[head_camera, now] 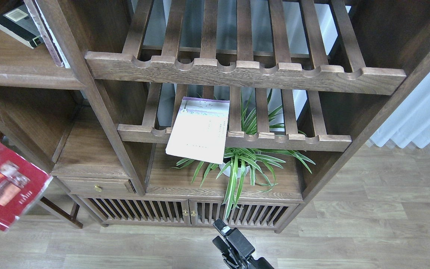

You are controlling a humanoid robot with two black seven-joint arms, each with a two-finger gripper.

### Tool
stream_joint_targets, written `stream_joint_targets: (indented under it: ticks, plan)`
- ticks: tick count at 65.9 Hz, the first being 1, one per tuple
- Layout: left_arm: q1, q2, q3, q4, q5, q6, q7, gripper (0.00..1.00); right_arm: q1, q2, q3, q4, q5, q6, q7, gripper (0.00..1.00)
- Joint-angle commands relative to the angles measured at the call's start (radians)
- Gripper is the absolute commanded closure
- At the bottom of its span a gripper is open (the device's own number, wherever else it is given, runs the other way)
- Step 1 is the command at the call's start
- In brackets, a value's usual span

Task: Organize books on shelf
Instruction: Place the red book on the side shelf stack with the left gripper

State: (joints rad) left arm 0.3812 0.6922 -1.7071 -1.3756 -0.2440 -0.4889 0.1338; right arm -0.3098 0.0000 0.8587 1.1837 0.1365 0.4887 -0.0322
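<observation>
Dark wood shelving unit over wood floor: white-lavender book (pixel 199 130) lies tilted on lower slatted rack (pixel 237 140) above potted plant (pixel 243 164), black-bordered book (pixel 17 24) leans on shelf (pixel 21 71) upper left, red book (pixel 4 183) at left edge, right end effector (pixel 228 239) low centre, can't tell if fingers are apart.

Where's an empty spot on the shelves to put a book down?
The top-left shelf is bare in front of the black-bordered book. The small ledge above the drawer looks free too. The plant crowds the lower board, and the white-lavender book overhangs the slatted rack.
</observation>
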Motion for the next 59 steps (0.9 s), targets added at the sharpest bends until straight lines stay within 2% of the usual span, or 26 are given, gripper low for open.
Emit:
stream_joint_targets:
  ticks: [1,9,22,27,28,42,50,59]
  plan:
    - [-0.005,0.055,-0.065,-0.002,-0.001,0.000,0.001,0.94,0.000,0.000,-0.003,-0.007,0.000,0.000,0.000,0.01]
    - [-0.021,0.107,-0.098,-0.010,-0.001,0.000,-0.003,0.94,0.000,0.000,-0.006,-0.010,-0.001,0.000,0.000,0.01]
    - [-0.139,0.193,-0.106,-0.016,-0.001,0.000,-0.005,0.94,0.000,0.000,-0.004,-0.010,-0.002,0.000,0.000,0.01]
    - [-0.183,0.214,-0.089,-0.016,-0.003,0.000,-0.005,0.93,0.000,0.000,-0.001,-0.010,-0.003,0.000,0.000,0.01]
    - [-0.229,0.230,-0.083,-0.016,-0.003,0.000,0.000,0.93,0.000,0.000,0.000,-0.012,-0.003,0.000,0.000,0.01]
    - [-0.346,0.314,-0.040,0.000,0.005,0.000,0.004,0.93,0.000,0.000,0.003,-0.012,-0.002,0.000,0.000,0.01]
    - [-0.472,0.340,0.000,0.038,0.064,0.000,0.006,0.92,0.000,0.000,0.002,-0.012,-0.002,0.000,0.000,0.01]
    - [-0.729,0.345,0.098,0.112,0.222,0.000,0.004,0.92,0.000,0.000,0.003,-0.010,-0.002,0.000,0.000,0.01]
